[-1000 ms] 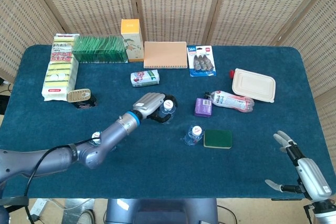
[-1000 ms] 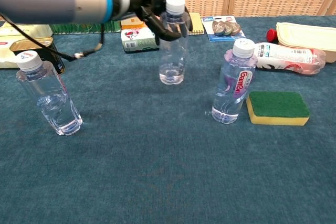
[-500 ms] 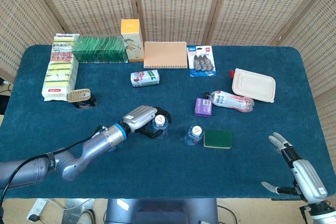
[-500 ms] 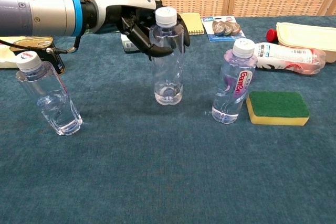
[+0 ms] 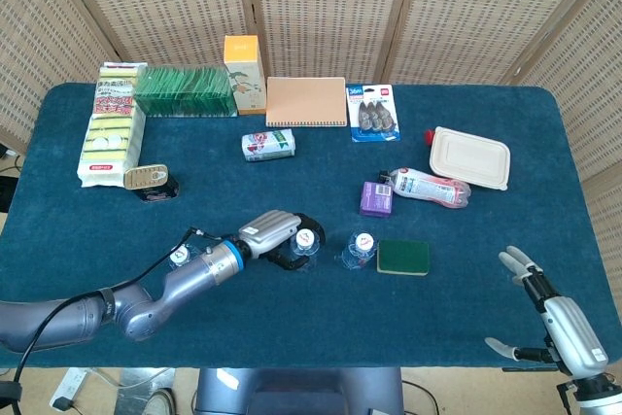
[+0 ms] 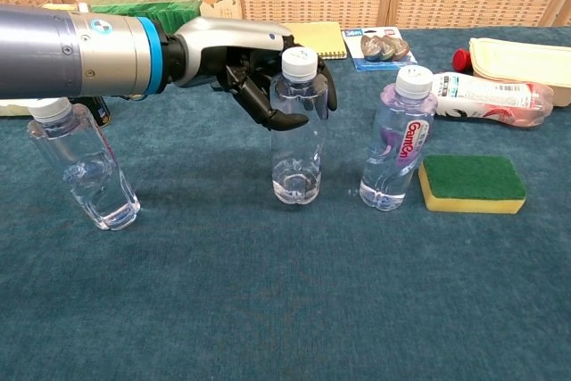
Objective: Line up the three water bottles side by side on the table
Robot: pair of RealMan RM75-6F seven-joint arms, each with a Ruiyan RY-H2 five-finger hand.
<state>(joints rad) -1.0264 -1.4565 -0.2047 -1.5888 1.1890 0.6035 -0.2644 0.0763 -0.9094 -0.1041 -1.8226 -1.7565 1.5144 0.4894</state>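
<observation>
standing upright: three water bottles [image 6: 298,127], one gripped by left robot hand [image 6: 259,64].

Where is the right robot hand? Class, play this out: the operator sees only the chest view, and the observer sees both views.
Observer: The head view shows the right robot hand by the near right corner of the table, away from every bottle.
Operator: Is it holding anything? In my view the left robot hand grips the middle bottle.
Observer: No, it is empty, with its fingers apart.
Operator: What is behind the Gamon bottle?
Observer: A small purple box, right beside the lying bottle.
</observation>
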